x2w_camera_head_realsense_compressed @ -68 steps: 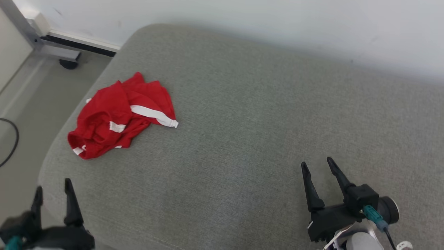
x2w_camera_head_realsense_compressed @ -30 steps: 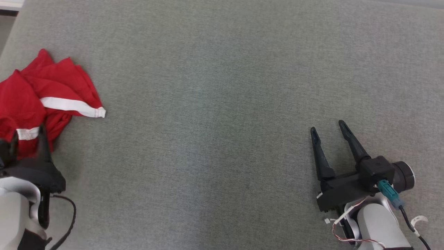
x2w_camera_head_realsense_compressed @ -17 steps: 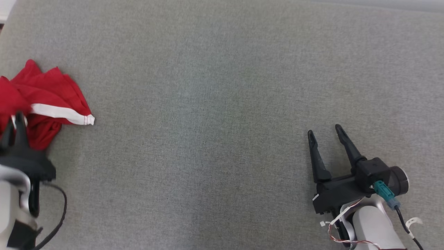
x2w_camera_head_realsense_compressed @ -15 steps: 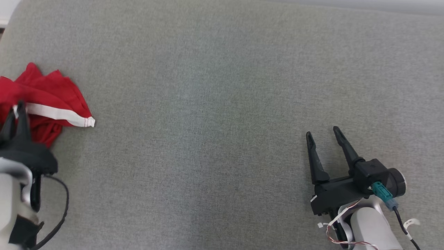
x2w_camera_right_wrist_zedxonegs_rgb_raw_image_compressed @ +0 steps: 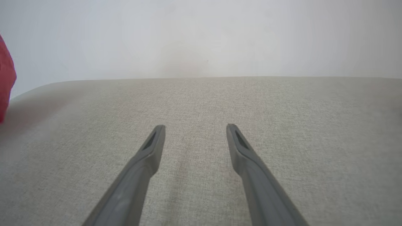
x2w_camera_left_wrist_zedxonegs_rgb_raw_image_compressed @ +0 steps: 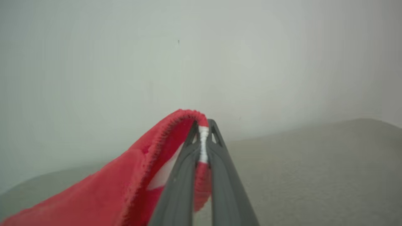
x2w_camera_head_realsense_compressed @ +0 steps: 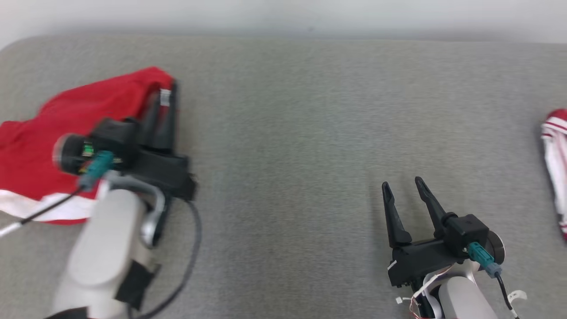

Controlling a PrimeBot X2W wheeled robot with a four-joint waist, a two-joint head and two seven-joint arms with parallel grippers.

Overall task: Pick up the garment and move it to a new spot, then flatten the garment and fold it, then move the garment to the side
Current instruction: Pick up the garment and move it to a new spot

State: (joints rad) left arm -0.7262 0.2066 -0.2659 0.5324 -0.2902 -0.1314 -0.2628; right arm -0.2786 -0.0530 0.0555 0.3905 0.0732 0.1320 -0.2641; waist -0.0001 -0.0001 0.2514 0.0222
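The garment (x2w_camera_head_realsense_compressed: 79,110) is red cloth with white bands, lifted and stretched at the left of the grey cushion (x2w_camera_head_realsense_compressed: 283,133). My left gripper (x2w_camera_head_realsense_compressed: 165,91) is shut on its edge, blurred by motion. In the left wrist view the fingers (x2w_camera_left_wrist_zedxonegs_rgb_raw_image_compressed: 220,163) pinch a white and red hem of the garment (x2w_camera_left_wrist_zedxonegs_rgb_raw_image_compressed: 138,166), which drapes down to the left. My right gripper (x2w_camera_head_realsense_compressed: 401,186) hovers open over bare cushion at the lower right, holding nothing. The right wrist view shows its fingers (x2w_camera_right_wrist_zedxonegs_rgb_raw_image_compressed: 147,153) spread above the cushion (x2w_camera_right_wrist_zedxonegs_rgb_raw_image_compressed: 201,103), with a sliver of the garment (x2w_camera_right_wrist_zedxonegs_rgb_raw_image_compressed: 6,78) at the left edge.
A second piece of white and red striped cloth (x2w_camera_head_realsense_compressed: 556,150) lies at the cushion's far right edge. A pale wall (x2w_camera_head_realsense_compressed: 283,13) runs behind the cushion. The middle of the cushion between my two arms is bare fabric.
My left gripper has shut on the garment and carried it up and to the right, pulling the cloth out long. The head camera has also shifted. The right gripper stays open.
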